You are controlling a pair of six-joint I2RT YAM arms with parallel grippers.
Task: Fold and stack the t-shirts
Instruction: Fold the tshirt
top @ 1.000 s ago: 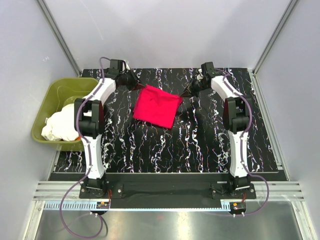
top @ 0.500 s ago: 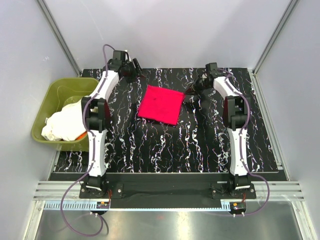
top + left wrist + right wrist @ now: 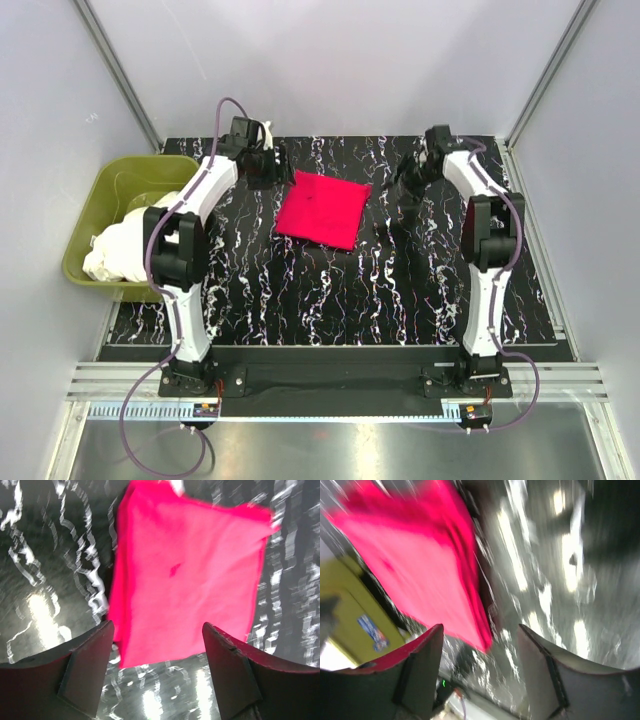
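Observation:
A crimson-red t-shirt point(image 3: 322, 208) lies folded into a flat square on the black marbled table point(image 3: 330, 290), toward the back. My left gripper point(image 3: 276, 166) hovers off its back-left corner, jaws open and empty; in the left wrist view the red t-shirt point(image 3: 192, 570) lies just beyond the gripper point(image 3: 157, 635). My right gripper point(image 3: 405, 176) hangs off the shirt's back-right corner, also open and empty; the blurred right wrist view shows the red t-shirt point(image 3: 415, 555) ahead and left of the gripper point(image 3: 480, 635). White to cream t-shirts point(image 3: 125, 248) are bundled in the tub.
An olive-green plastic tub point(image 3: 95, 205) stands off the table's left edge. Grey walls and metal frame posts close in the back and sides. Both arm bases sit at the near edge.
Both grippers have opened and let go of the red t-shirt's back corners, then drawn apart from it. The shirt has settled flat, shifted slightly right.

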